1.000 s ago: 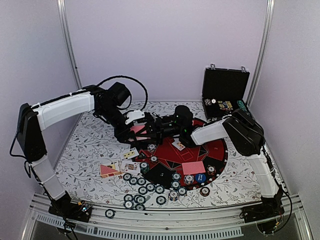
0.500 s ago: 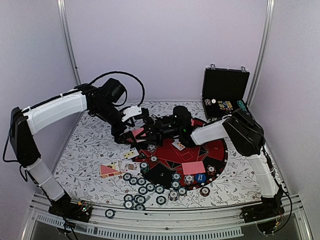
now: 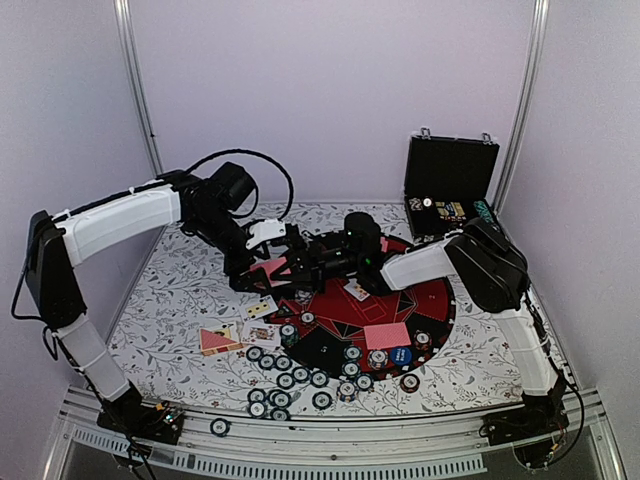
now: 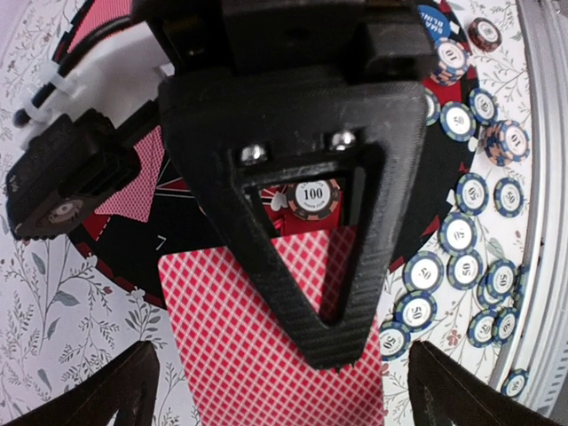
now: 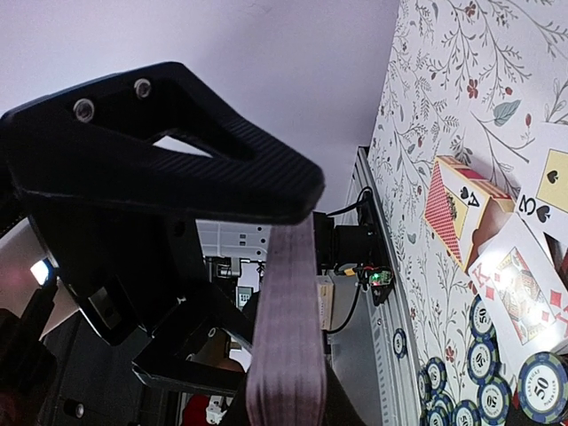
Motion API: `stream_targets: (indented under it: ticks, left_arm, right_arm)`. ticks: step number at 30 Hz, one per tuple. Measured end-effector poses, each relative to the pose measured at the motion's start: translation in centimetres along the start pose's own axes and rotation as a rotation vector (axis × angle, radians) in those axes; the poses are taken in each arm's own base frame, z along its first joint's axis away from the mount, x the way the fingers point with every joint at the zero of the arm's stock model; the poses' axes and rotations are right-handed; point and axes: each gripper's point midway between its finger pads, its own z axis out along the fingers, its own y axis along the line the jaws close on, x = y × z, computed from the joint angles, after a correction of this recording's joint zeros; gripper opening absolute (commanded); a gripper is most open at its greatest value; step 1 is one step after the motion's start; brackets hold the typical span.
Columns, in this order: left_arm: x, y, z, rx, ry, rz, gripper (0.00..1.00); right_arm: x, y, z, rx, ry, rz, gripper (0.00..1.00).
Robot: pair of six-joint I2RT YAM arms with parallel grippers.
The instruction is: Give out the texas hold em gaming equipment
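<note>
While hanging above the far-left rim of the round red-and-black mat (image 3: pixel 432 296), pinching the deck (image 4: pixel 217 355) of pink-red-backed cards with the right gripper (image 5: pixel 286 266): one black finger (image 4: pixel 262 266) flat across the top card's back, the other out of sight beneath. From the right wrist, edge-on, a thin pinkish stack clamped between those two fingers. Flanking the same deck with the left gripper (image 4: pixel 282 373), spread wide, a fingertip (image 4: pixel 124 390) off each side of the cards and not closed on anything; whether brushing the card edges, cannot tell. Straight below the deck, on the mat just inside its left rim, a chip marked 100 (image 4: pixel 313 197). Along and just outside the mat's near-left rim, a loose scatter of dark chips (image 3: pixel 287 380) marked 50, flat on the floral table (image 3: pixel 180 290), some touching one another. On the mat close to its near rim, a single red-backed card (image 3: pixel 387 335) lying face down, with the blue button disc (image 3: pixel 401 355) just beside its near edge and more chips either side. Nearer the mat's middle, one face-up card (image 3: pixel 357 290). Just off the mat's left rim, on the table, further face-up cards (image 5: pixel 524 297), a three of spades and a court card among them. Beyond the mat's far-right rim, well apart from both grippers, the black case (image 3: pixel 450 190) standing open
</note>
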Motion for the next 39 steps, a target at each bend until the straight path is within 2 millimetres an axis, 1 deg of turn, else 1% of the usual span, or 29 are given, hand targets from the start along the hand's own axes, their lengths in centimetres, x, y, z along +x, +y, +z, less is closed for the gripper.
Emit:
stream_targets:
  ticks: [4,9,12,17,20,22,24,28,31,33,37,39]
  left_arm:
    - [0.5,0.3,0.7,-0.001,0.027,-0.006,0.93]
    - [1.0,0.4,1.1,-0.001,0.05,-0.001,0.85]
    - [1.0,0.4,1.1,-0.003,0.053,-0.001,0.84]
    - [1.0,0.4,1.0,-0.004,0.051,0.0,0.87]
    - [1.0,0.4,1.0,-0.005,0.051,0.001,0.87]
    - [1.0,0.4,1.0,-0.005,0.052,0.001,0.83]
    - [1.0,0.4,1.0,-0.004,0.052,0.001,0.76]
    - [1.0,0.3,1.1,-0.002,0.054,0.007,0.61]
    - [1.0,0.3,1.1,0.0,0.055,0.014,0.51]
    - [1.0,0.2,1.1,0.001,0.057,0.023,0.5]
    - [1.2,0.0,1.2,0.008,0.067,0.026,0.5]
    - [1.2,-0.1,1.2,0.011,0.069,0.029,0.51]
  right_arm:
    - [-0.1,0.2,0.1,-0.001,0.001,-0.002,0.13]
    - [-0.1,0.2,0.1,0.0,0.002,0.0,0.13]
    - [-0.1,0.2,0.1,0.001,0.002,0.0,0.13]
    - [-0.1,0.0,0.1,0.007,0.004,0.009,0.13]
    - [0.0,-0.1,0.2,0.008,0.006,0.013,0.13]
    - [0.1,-0.1,0.2,0.009,0.008,0.014,0.13]
    - [0.1,-0.1,0.2,0.01,0.007,0.013,0.14]
    - [0.0,-0.1,0.2,0.01,0.007,0.012,0.19]
    - [0.1,0.0,0.3,0.009,0.012,0.008,0.25]
    - [0.1,0.0,0.3,0.011,0.015,0.008,0.31]
    - [0.1,0.2,0.3,0.01,0.022,0.003,0.37]
    - [0.1,0.2,0.4,0.01,0.023,0.001,0.38]
